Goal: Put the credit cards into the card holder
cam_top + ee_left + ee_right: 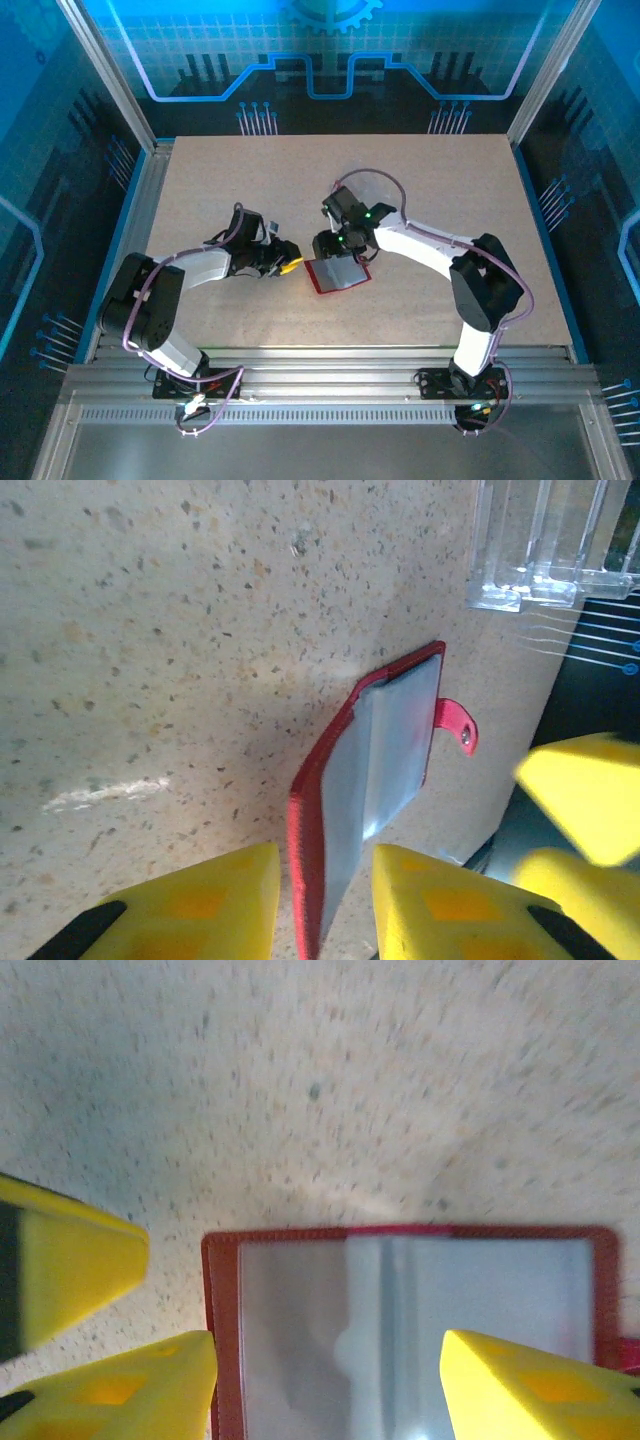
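One look at the holder [340,275] first: spread open and flat near the middle of the tabletop [450,180], glossy pockets up, clasp tab [457,725] sticking out at one side. Nothing certain to say of the cards: under the glare (a grey sheen over both pockets) no telling them loaded from yet to go in. Best, on that showing, to count the opening as done and the loading as unconfirmed, with the closing of the clasp perhaps left after that.

As for the left end effector [325,910]: partly apart, straddling the holder's near end, one red edge between its fingers [210,905]; cannot tell a pinch from a mere straddle. As for the right end effector [330,1390]: wide, low over the open pockets, gripping nothing as far as can be seen, just beside the left one.

Beneath all this, a pale speckled tabletop, matt, with one faint whitish scuff [105,792]. Beyond the holder in the left wrist view, a clear plastic piece [545,540]. Around the whole, aluminium rails [300,375] at the near edge and blue patterned panels [330,50] with glowing lines on three sides.
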`<state>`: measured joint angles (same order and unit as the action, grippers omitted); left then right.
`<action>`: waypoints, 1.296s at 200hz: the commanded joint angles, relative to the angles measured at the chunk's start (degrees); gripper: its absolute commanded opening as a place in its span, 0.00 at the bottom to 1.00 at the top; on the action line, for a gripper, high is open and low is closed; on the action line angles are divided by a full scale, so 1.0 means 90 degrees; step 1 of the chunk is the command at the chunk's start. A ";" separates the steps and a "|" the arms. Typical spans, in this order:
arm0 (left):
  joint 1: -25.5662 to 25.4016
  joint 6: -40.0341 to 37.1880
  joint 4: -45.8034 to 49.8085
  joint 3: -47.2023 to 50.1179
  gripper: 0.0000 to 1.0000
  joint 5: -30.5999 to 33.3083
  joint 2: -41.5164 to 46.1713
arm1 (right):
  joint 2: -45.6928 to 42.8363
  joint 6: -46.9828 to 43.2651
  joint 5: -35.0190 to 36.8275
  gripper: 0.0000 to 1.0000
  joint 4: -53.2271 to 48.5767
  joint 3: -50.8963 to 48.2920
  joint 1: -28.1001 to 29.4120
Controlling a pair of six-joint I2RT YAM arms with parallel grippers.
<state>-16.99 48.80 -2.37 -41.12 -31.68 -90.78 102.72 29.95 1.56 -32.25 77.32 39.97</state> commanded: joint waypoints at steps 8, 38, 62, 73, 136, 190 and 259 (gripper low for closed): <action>-0.0036 -0.0521 0.0414 -0.0154 0.32 0.0266 0.0031 | 0.0233 -0.0217 0.0314 0.51 -0.0722 0.0512 -0.0423; -0.0036 -0.0632 0.0277 -0.0130 0.32 0.0257 -0.0125 | 0.0993 -0.0281 0.0349 0.27 -0.0915 0.1169 -0.0632; -0.0045 -0.0679 0.0226 -0.0090 0.32 0.0254 -0.0167 | 0.1466 -0.0263 0.0481 0.19 -0.1055 0.1482 -0.0754; -0.0045 -0.0685 0.0203 -0.0055 0.32 0.0249 -0.0155 | 0.1596 -0.0229 0.0515 0.18 -0.1047 0.1470 -0.0834; -0.0094 -0.0688 0.0175 -0.0019 0.32 0.0229 -0.0138 | 0.1577 -0.0097 0.0920 0.17 -0.0826 0.0816 -0.1255; -0.0142 -0.0697 0.0149 0.0000 0.32 0.0237 -0.0201 | 0.1293 -0.0125 0.0995 0.18 -0.0633 0.0315 -0.1661; -0.0143 -0.0694 0.0125 -0.0019 0.32 0.0209 -0.0293 | 0.1282 -0.0897 0.3213 0.53 -0.1693 0.1969 -0.0546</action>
<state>-17.89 43.51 -0.97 -41.21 -29.78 -92.55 113.78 25.69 19.25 -42.15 86.56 30.72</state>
